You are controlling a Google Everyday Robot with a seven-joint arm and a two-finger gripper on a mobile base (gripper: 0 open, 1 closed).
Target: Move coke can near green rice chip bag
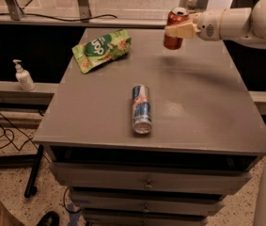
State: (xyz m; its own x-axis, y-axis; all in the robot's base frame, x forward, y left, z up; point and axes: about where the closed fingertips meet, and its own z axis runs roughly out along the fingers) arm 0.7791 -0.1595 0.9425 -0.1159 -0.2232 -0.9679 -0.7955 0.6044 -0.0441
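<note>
**Can aloft at far right, bag to the left: hazards on the way across**

- End effector (179,30) at the far right of the counter (203,107), pinching the coke can (175,18) round its middle. Can upright, and by its shadow it looks clear of the surface.
- Green rice chip bag (102,48) lies flat and crinkled at the far left corner, well apart from the can. Open counter between them.
- Blue-and-silver can (141,108) on its side near the front middle, off the straight line from can to bag.

Risks, as judged:
- Slip. A smooth can held only by a side pinch could slide down or twist out if the sideways move is abrupt. Dropped, it would likely roll, and the back edge is close.
- Overshoot. Coming in too far would shove the light bag, or land the can on its crinkled edge, where it would tip on release.
- Low carry. Too little clearance could drag the can's base and tilt it in the grasp.
- A path drifting forward could nudge the lying can, which would roll.
</note>
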